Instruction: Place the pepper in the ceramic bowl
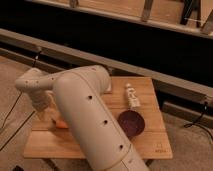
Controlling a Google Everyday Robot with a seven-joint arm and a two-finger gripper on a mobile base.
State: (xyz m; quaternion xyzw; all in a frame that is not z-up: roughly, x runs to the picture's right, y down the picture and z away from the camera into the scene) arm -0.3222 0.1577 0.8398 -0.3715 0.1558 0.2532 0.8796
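Now | ceramic bowl [131, 123] on board [150, 146], well apart from pepper [61, 123] | hand [49, 114] low by pepper, grip: cannot tell

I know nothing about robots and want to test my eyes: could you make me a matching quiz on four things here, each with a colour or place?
1 pepper
2 ceramic bowl
3 white object
4 gripper

A dark maroon
B lying just beyond the ceramic bowl
C orange
D low at the left of the table, beside the pepper

Pairs: 1-C, 2-A, 3-B, 4-D
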